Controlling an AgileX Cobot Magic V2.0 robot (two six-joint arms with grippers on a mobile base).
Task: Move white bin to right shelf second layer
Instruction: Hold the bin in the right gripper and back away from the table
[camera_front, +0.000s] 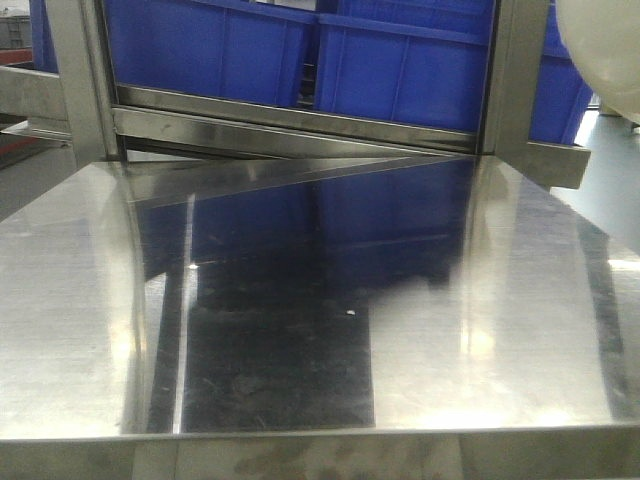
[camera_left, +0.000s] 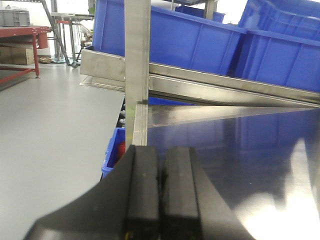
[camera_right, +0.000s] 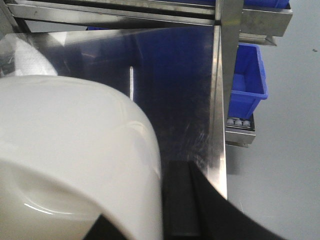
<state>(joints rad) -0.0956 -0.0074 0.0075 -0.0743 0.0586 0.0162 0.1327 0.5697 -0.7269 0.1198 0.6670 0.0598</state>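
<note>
Left fingers (camera_left: 142, 195): black pads pressed flat together, nothing between them. They hang low over the front-left corner of the shiny flat stainless steel bench (camera_left: 225, 150).

Right fingers (camera_right: 182, 200): only one black finger shows, lying tight against the outer wall of the cream-white glossy plastic bin (camera_right: 75, 150). The other finger is hidden by the bin, so this reads as a grip on the bin wall.

Bin position: off the bench surface, up in the air over its right side. The front camera catches just a pale rounded edge of it (camera_front: 600, 50) in the top-right corner, in front of the rack. The right wrist camera has it filling the lower left, with bare bench top (camera_right: 175, 75) beyond.

Bench top (camera_front: 80, 300) carries only reflections.

Behind the bench, large blue rectangular plastic crates (camera_front: 210, 45) sit side by side on a tilted steel rack level with a flat front bar (camera_front: 300, 125). The left wrist view shows the same crates (camera_left: 175, 40) behind a square steel upright post (camera_left: 137, 50).

Right of the bench, past another upright (camera_right: 227, 60), a small blue open plastic bin (camera_right: 247, 75) sits on a lower rack level, with pale rollers (camera_right: 239, 122) at that level's front edge.

Grey floor (camera_left: 50, 125) on both sides.
</note>
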